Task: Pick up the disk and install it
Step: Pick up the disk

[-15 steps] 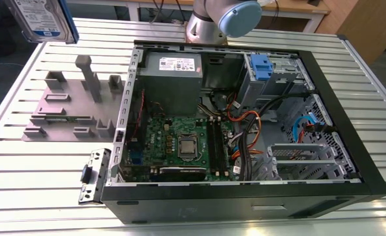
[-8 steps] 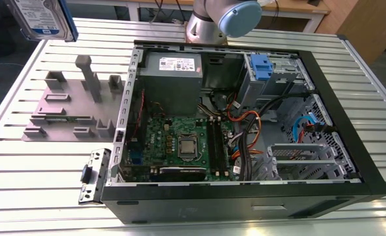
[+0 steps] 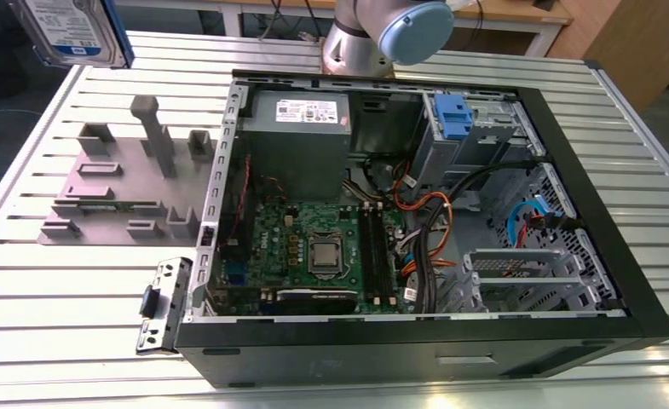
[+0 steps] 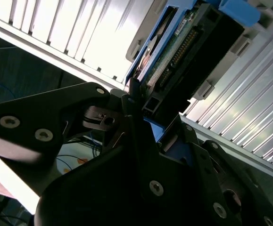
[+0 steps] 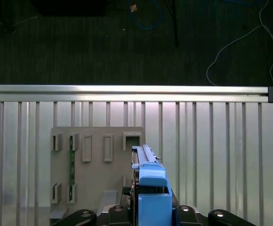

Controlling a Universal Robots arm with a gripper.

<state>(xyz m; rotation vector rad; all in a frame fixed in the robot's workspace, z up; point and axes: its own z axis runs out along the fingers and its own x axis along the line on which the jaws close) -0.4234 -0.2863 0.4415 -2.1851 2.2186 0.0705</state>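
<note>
The disk, silver with a white-and-blue label and a blue bracket along its edge, hangs in the air at the exterior view's upper left, above the table's corner and left of the open computer case. In the second wrist view my gripper is shut on the disk, its dark fingers clamping the connector end. In the first wrist view the disk stands on edge in my gripper, its blue bracket facing the camera, above the grey fixture plate.
The grey fixture with upright slots lies on the slatted table left of the case. Inside the case are a power-supply box, a motherboard, cables, and a grey drive cage with a blue latch. The arm's base stands behind the case.
</note>
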